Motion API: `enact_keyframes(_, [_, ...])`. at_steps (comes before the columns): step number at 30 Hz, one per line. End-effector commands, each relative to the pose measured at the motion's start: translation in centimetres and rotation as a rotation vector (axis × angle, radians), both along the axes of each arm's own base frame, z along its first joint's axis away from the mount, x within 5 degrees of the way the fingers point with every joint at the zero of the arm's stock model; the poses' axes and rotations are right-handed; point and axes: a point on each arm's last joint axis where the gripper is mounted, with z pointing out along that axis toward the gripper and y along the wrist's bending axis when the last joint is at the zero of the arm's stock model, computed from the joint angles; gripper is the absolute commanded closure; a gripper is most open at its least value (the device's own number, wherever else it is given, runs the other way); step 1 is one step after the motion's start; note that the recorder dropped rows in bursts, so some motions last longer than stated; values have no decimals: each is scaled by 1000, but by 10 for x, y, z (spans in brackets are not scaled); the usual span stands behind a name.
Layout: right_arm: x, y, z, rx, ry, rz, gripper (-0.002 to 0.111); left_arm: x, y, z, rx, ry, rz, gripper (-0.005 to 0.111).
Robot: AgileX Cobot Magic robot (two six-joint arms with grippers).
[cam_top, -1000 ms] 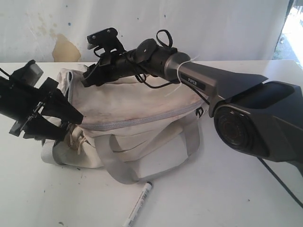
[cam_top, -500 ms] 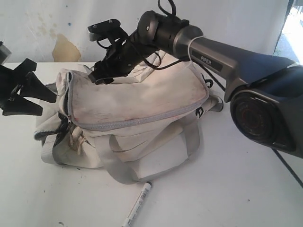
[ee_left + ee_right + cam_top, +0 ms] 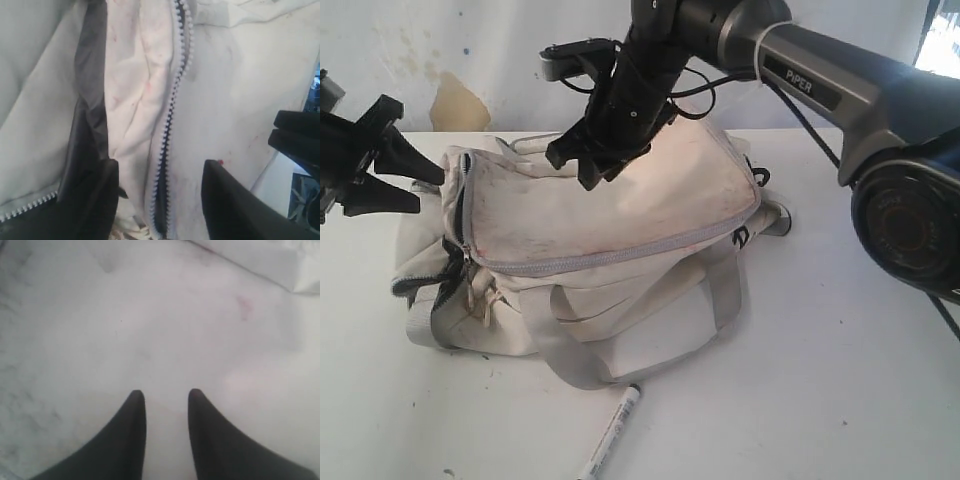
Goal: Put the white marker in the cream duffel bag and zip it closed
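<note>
The marker [image 3: 612, 430] lies on the worktop [image 3: 820, 380] just in front of the bag [image 3: 620, 210], outside it, with its black cap pointing toward the bag's grey strap [image 3: 720, 290].

The bag rests on its side in the middle of the worktop. Its zipper [image 3: 610, 255] is shut along the long front edge and gapes at the left end, where dark lining [image 3: 90, 125] shows.

The left pincer [image 3: 425, 188] hangs at the bag's left end, tips aimed at the fabric. It is released: in the wrist view its two fingers [image 3: 235, 210] stand wide apart with the zipper's teeth running between them and nothing clamped. Whether the tips touch the cloth cannot be told.

The right pincer [image 3: 578, 170] reaches across from the right and points down at the bag's top panel, near its rear left part. In its wrist view it [image 3: 166, 392] shows a narrow gap between the tips over stained cream fabric, so it is released and grasps nothing.
</note>
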Motion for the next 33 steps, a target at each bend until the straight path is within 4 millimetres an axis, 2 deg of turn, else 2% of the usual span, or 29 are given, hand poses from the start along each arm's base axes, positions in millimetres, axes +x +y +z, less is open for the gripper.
enact_keyframes(1, [-4,-3,3,-15,17,-9,86,9,-2,-5,-91,21,33,54])
enact_keyframes(5, [-15,7,3,-23,27,19,86,12,-7,-7,-187,1,13,54])
enact_keyframes(10, [-25,19,2,-34,27,46,86,16,-5,-18,-147,-2,22,54])
enact_keyframes(21, [-49,45,6,-19,49,24,86,17,-4,-28,-43,-7,7,54])
enact_keyframes(28, [-67,69,8,-8,9,12,86,16,-12,-32,-91,23,-10,54])
enact_keyframes(31, [-73,70,21,-55,-73,-4,86,14,-15,-32,-109,36,-39,54])
enact_keyframes(33, [-83,73,29,-17,-69,5,87,16,-14,-32,-95,26,-23,54])
